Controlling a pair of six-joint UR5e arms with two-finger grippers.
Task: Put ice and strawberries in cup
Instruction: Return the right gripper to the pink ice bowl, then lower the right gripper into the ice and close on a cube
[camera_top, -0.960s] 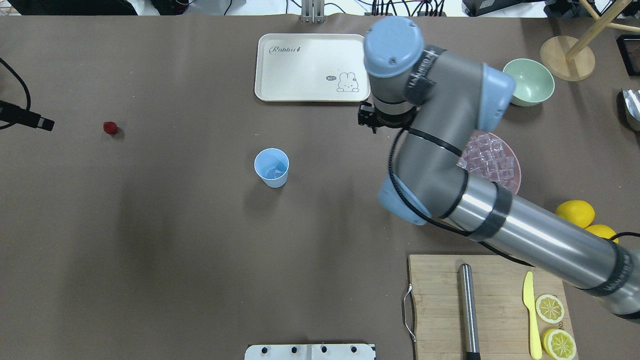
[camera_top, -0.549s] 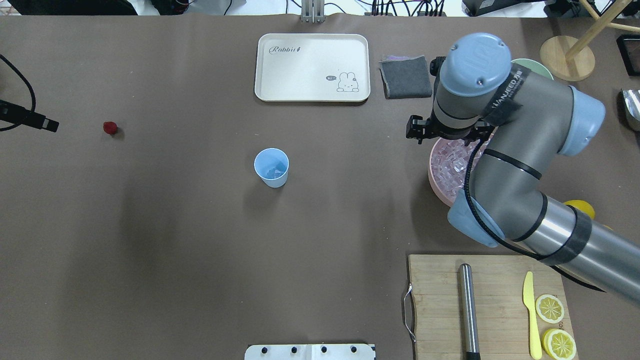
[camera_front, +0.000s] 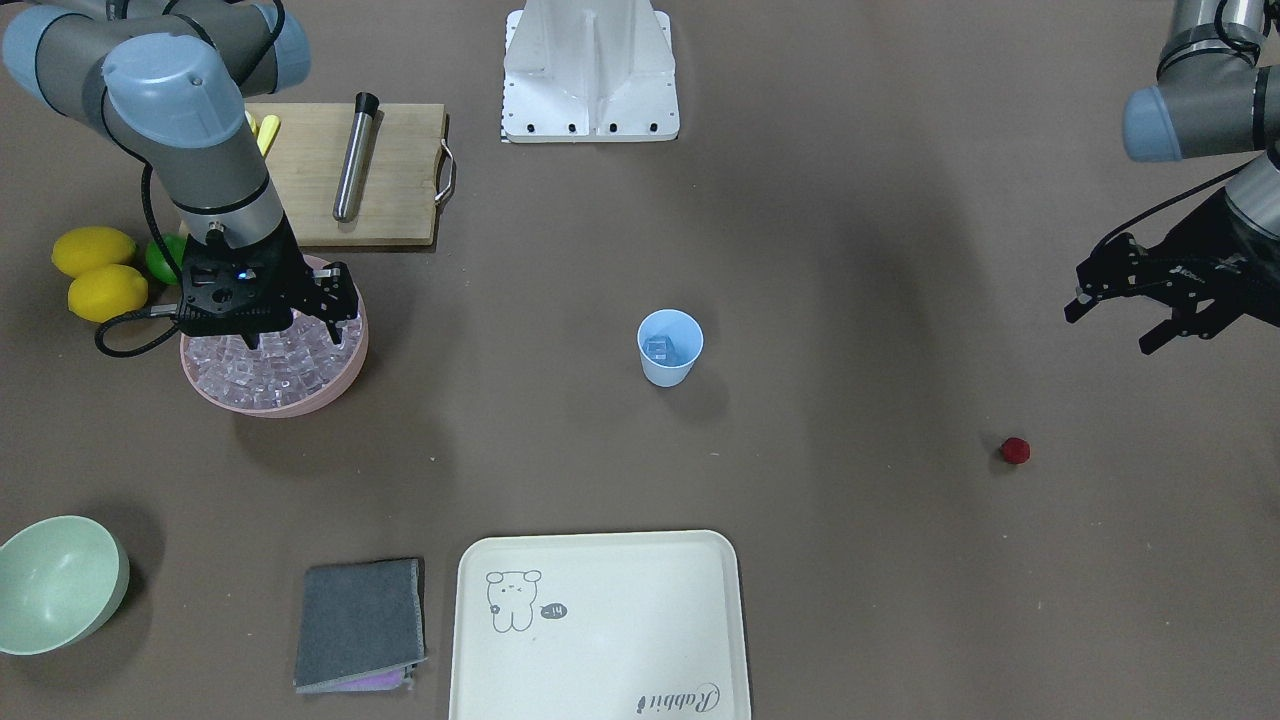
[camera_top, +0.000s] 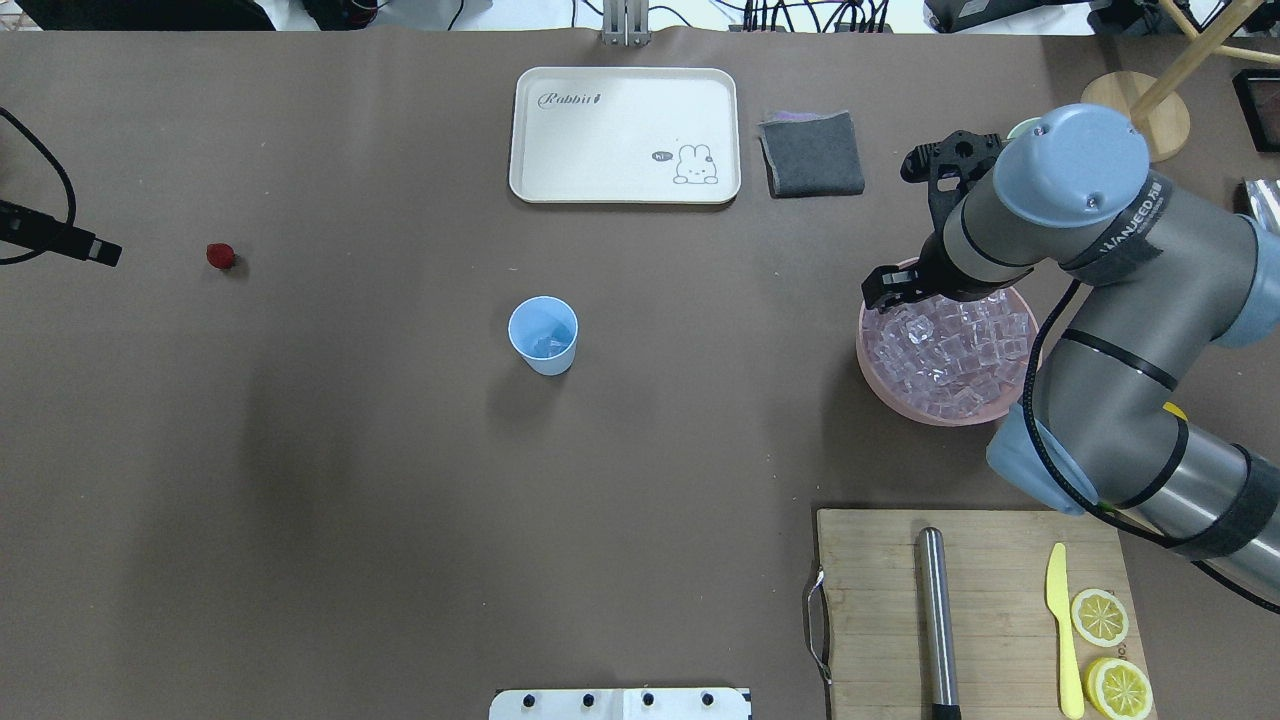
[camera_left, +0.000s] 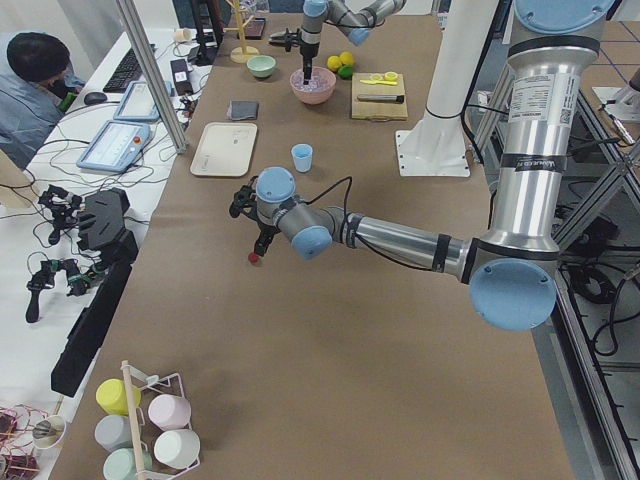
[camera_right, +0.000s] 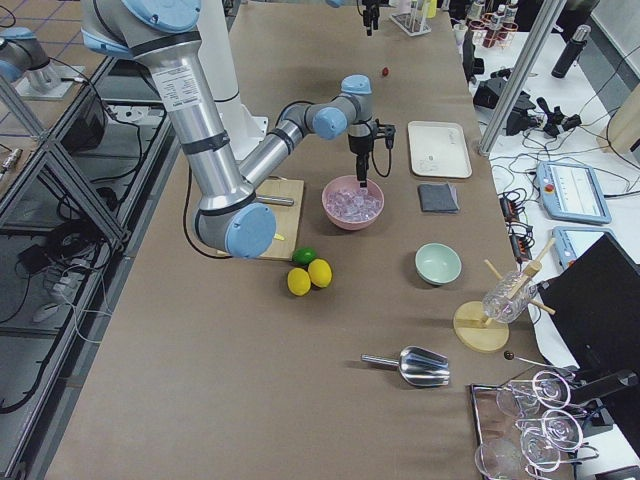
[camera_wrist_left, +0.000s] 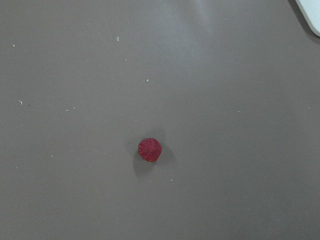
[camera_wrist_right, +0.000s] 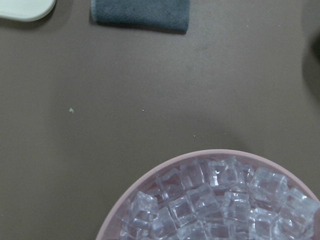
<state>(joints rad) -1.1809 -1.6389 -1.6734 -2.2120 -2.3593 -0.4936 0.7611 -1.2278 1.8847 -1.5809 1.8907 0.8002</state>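
1. Currently your right claw (camera_front: 295, 325) hangs over the bowl (camera_top: 866, 365) of ice (camera_top: 950, 350), toward the side that faces the cup. Its jaws are spread wide and grip nothing. You cannot tell whether the tips touch the cubes.
2. That bowl sits toward the table's right edge, heaped with clear cubes.
3. Your cup (camera_front: 670, 350) stands upright near the table's middle, well apart from both claws, with a little ice at its bottom.
4. Your strawberry (camera_top: 220, 256) lies alone on bare table toward the left edge, well apart from the cup.
5. Your left claw (camera_front: 1107, 334) hovers near the strawberry, on its left-edge side. Its jaws are spread and empty. The left wrist camera looks straight down on the berry.
6. A tray (camera_top: 600, 150) lies at the middle of the far edge, with a grey cloth (camera_top: 812, 153) just beside it.
7. A board (camera_top: 870, 600) lies by the robot-side edge toward the right corner. It carries a steel rod (camera_top: 937, 620), a yellow knife (camera_top: 1062, 630) and lemon halves (camera_top: 1100, 617).
8. Two lemons (camera_front: 93, 250) and a lime (camera_front: 160, 258) sit between the bowl and the right edge.
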